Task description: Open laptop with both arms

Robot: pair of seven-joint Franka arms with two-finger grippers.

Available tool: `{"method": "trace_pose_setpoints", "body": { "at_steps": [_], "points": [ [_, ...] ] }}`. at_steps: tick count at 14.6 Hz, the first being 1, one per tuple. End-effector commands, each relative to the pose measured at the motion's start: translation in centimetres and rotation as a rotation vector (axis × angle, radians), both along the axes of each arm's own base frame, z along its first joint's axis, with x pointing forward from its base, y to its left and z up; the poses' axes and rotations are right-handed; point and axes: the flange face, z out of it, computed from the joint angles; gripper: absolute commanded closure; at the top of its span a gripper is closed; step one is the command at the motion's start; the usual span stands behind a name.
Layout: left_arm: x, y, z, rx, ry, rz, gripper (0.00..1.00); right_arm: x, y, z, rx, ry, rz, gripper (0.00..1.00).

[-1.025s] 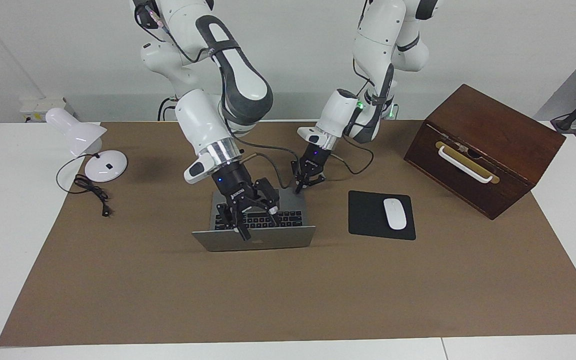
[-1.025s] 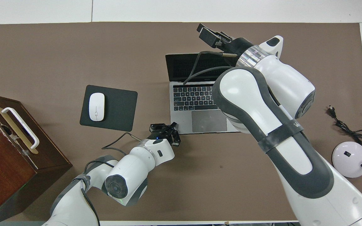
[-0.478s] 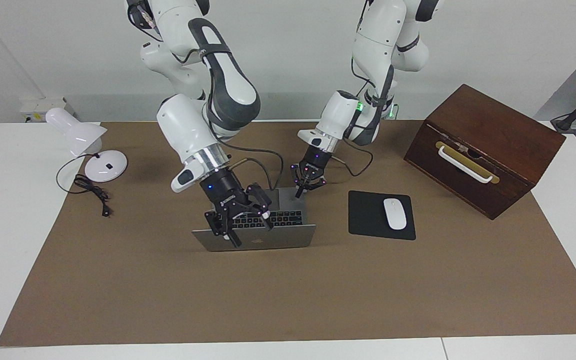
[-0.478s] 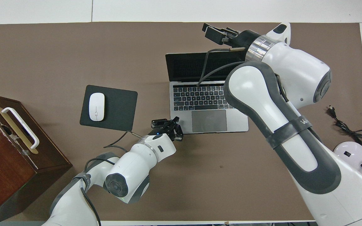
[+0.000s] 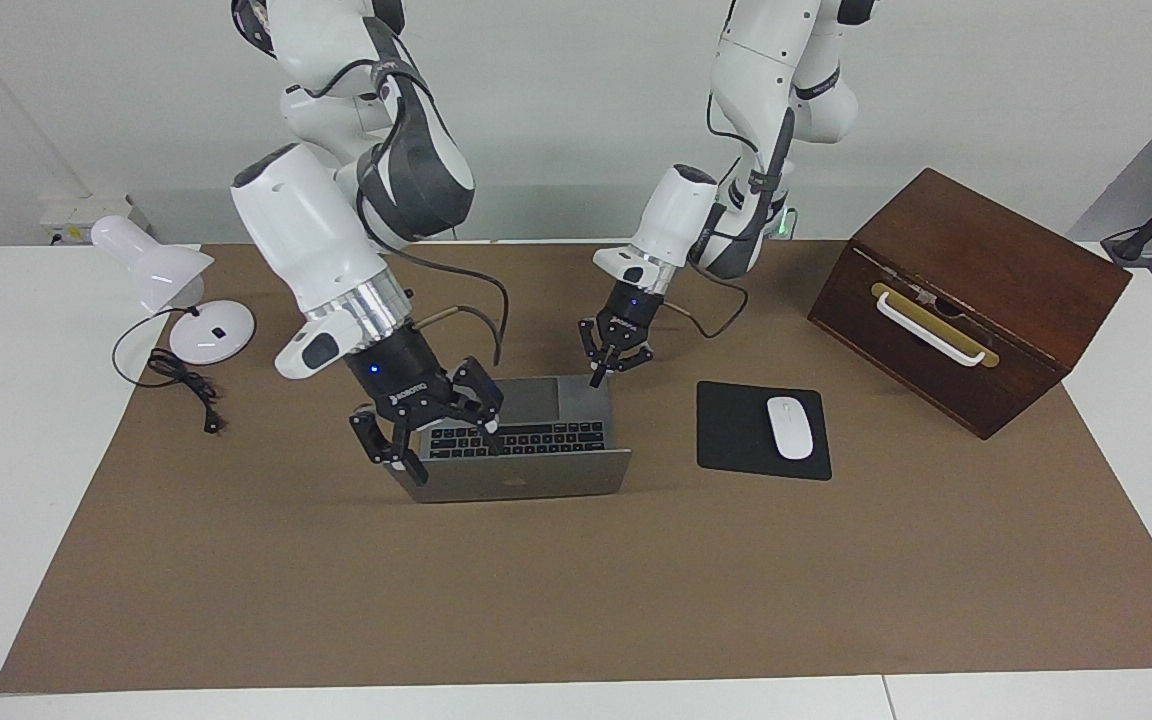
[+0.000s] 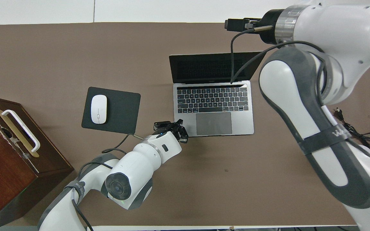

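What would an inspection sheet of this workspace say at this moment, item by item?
Surface: brown mat on a white table.
Job's things: laptop open, lid raised, keys showing.
Clutter: white mouse on a black mouse pad; wooden box toward the left arm's end; white lamp toward the right arm's end.
Grippers: left hand shut, at the laptop base's corner nearest the robots; contact unclear. Right hand at the lid's corner toward the right arm's end.
Cables: lamp cord loose beside the lamp; a cable loops at the right wrist.
Surroundings: white wall; a black stand and a blue object past the table's left-arm end; a small black device at the right-arm end.
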Motion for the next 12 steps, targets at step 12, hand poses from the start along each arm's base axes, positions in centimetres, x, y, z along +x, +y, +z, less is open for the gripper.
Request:
{"method": "trace_pose_setpoints", "body": {
  "at_steps": [12],
  "points": [
    [4.4, 2.4, 16.7, 0.159, 0.276, 0.087, 1.0, -11.4, -18.1, 9.2, -0.461, 0.483, -0.027, 0.0]
  ]
}}
